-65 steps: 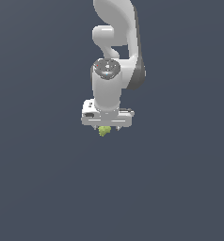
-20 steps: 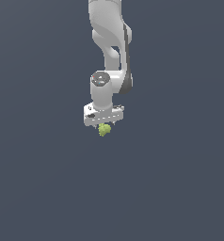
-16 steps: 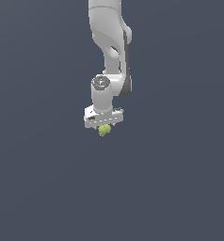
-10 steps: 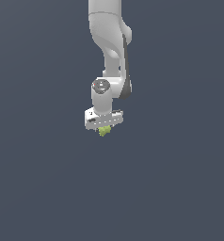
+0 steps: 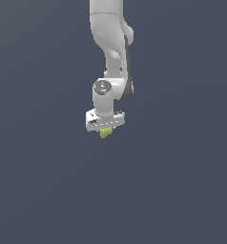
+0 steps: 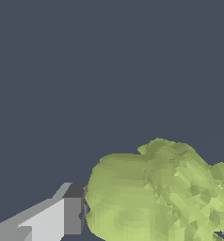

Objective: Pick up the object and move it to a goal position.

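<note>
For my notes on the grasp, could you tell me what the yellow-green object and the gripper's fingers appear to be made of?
The object looks like a matte, faceted yellow-green lump with bumpy lobes and no gloss; being a simulator's render, its real material cannot be told. The fingers look like smooth white hard plastic or painted metal with darker grey pads, flat-sided and sharp-edged. The gripper body shows the same plain white finish.

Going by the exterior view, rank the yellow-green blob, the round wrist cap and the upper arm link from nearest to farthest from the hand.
1. Yellow-green blob: inside the hand, poking out below it.
2. Round wrist cap: just above the hand.
3. Upper arm link: at the view's top, farthest.
</note>
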